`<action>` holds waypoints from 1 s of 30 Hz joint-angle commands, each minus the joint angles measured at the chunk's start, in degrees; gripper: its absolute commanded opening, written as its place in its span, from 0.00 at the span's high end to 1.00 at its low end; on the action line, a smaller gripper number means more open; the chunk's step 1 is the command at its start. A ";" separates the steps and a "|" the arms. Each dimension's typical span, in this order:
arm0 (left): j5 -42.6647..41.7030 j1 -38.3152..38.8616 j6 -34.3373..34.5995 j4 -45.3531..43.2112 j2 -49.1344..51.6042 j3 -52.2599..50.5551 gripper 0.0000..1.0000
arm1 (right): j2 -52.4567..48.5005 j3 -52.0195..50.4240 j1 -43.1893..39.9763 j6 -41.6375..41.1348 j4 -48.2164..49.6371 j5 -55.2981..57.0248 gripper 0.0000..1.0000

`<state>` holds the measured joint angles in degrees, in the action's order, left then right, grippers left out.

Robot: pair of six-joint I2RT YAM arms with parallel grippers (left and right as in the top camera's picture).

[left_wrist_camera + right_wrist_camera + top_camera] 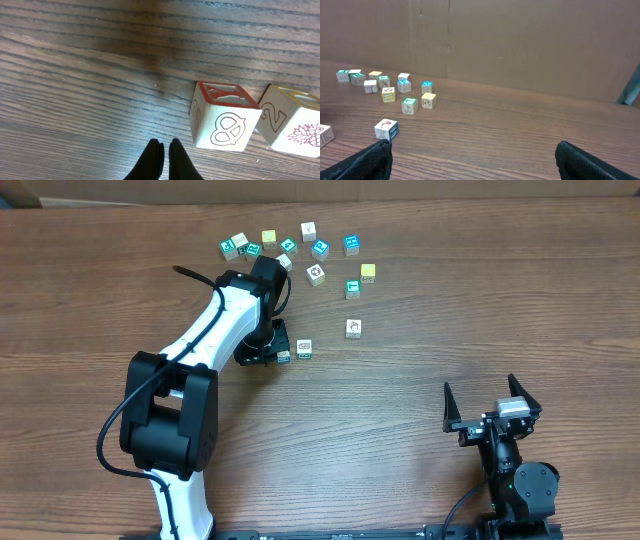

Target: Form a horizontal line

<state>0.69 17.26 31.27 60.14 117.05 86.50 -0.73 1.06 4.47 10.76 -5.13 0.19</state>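
Two small picture cubes stand side by side in a short row left of centre: a pretzel cube (225,122) (285,356) and a pineapple cube (292,125) (304,348), close together or just touching. My left gripper (165,150) (272,352) is shut and empty, low over the table just left of the pretzel cube. A lone white cube with a teal side (353,327) (386,129) stands to the right of the pair. My right gripper (485,395) (472,165) is open and empty near the front right, far from the cubes.
Several loose cubes lie scattered along the far edge, among them a teal and white cluster (240,247), yellow cubes (269,237) (368,272) and a teal cube (352,245). A brown wall rises behind the table (520,45).
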 commanded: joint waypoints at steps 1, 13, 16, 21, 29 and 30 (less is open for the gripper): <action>-0.33 0.46 1.16 0.11 0.70 -0.11 0.96 | 0.55 -0.61 -0.37 0.20 0.31 -0.31 0.00; -0.52 0.46 1.16 1.03 0.70 -0.15 0.96 | 0.55 -0.61 -0.37 0.22 0.31 -0.31 0.00; -0.52 0.50 1.57 0.50 0.70 -0.15 0.96 | 0.55 -0.61 -0.37 0.20 0.31 -0.31 0.00; -0.52 1.22 1.79 0.46 0.70 -0.15 0.96 | 0.55 -0.61 -0.37 0.22 0.31 -0.31 0.00; 1.66 2.38 2.71 0.55 0.70 -0.15 0.96 | 0.55 -0.61 -0.37 0.22 0.31 -0.31 0.00; 1.84 2.34 3.08 0.52 0.70 -0.15 0.96 | 0.55 -0.61 -0.37 0.20 0.31 -0.31 0.00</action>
<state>0.93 19.53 32.36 60.64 117.05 86.50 -0.73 1.06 4.47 10.79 -5.15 0.19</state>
